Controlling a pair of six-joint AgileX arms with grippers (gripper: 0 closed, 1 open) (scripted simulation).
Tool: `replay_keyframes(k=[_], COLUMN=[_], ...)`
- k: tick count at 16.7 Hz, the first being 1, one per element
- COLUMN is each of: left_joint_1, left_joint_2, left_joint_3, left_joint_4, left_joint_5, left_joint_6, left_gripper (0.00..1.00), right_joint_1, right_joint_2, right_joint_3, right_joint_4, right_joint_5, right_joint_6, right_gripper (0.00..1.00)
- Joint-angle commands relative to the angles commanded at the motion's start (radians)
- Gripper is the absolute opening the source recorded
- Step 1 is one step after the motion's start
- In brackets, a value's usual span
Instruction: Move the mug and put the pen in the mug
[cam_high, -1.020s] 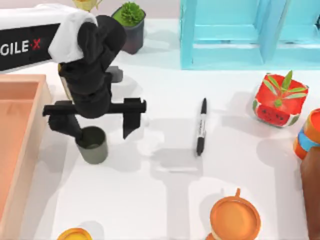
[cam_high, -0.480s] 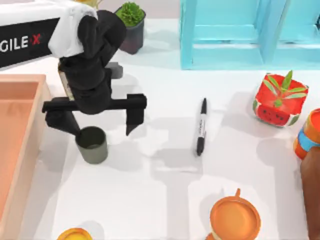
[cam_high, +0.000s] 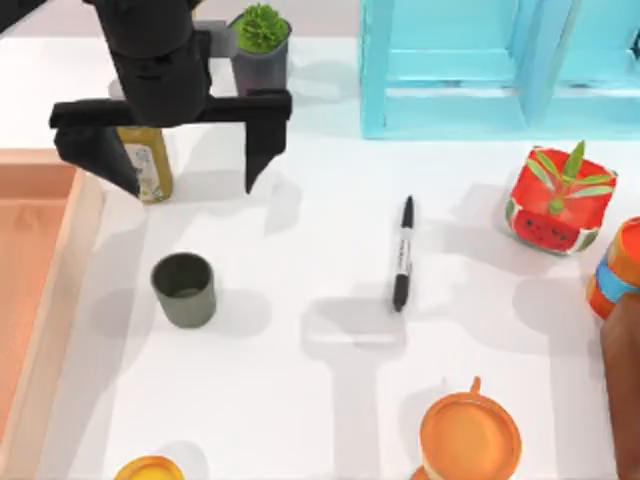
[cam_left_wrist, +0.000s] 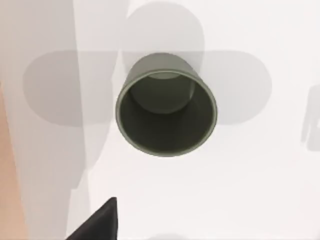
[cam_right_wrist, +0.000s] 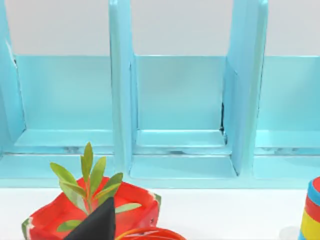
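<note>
The mug (cam_high: 184, 288), a small dark grey-olive cup, stands upright on the white table left of the middle. Nothing holds it. In the left wrist view the mug (cam_left_wrist: 166, 105) is seen from straight above, with a dark, bare inside. My left gripper (cam_high: 188, 180) hangs high above the table, farther back than the mug, its jaws spread wide and holding nothing. One of its fingertips (cam_left_wrist: 100, 222) shows in the left wrist view. The pen (cam_high: 402, 252), a black marker with a white band, lies flat near the table's middle. A dark fingertip (cam_right_wrist: 97, 222) of my right gripper shows in the right wrist view.
A yellow oil bottle (cam_high: 148, 165) and a potted green plant (cam_high: 260, 45) stand at the back left. A wooden tray (cam_high: 30, 260) lines the left edge. The blue shelf (cam_high: 470, 70), watermelon planter (cam_high: 560, 200), striped object (cam_high: 615, 270) and orange cup (cam_high: 470, 440) occupy the right.
My left gripper has risen and drawn back from the mug toward the table's far side. The mug stays standing where it was, and the pen has not moved.
</note>
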Motion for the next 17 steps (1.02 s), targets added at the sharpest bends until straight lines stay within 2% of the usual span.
replay_keyframes(k=[4,10,13,17], left_joint_1=[-0.001,-0.002,-0.04,-0.127], left_joint_2=[-0.015,0.002,0.104,0.358], left_joint_3=[0.122,0.14,0.238,0.433], left_joint_4=[-0.121,-0.12,-0.098,-0.048], left_joint_5=[-0.002,0.002,0.027,0.08], left_joint_6=[0.003,-0.002,-0.021,-0.048], left_gripper=[1.0,1.0,1.0,1.0], right_joint_1=[0.0,0.0,0.0,0.0], right_joint_2=[0.0,0.0,0.0,0.0], right_joint_3=[0.0,0.0,0.0,0.0], right_joint_4=[0.0,0.0,0.0,0.0], right_joint_5=[0.0,0.0,0.0,0.0], right_joint_6=[0.0,0.0,0.0,0.0], right_gripper=[1.0,1.0,1.0,1.0])
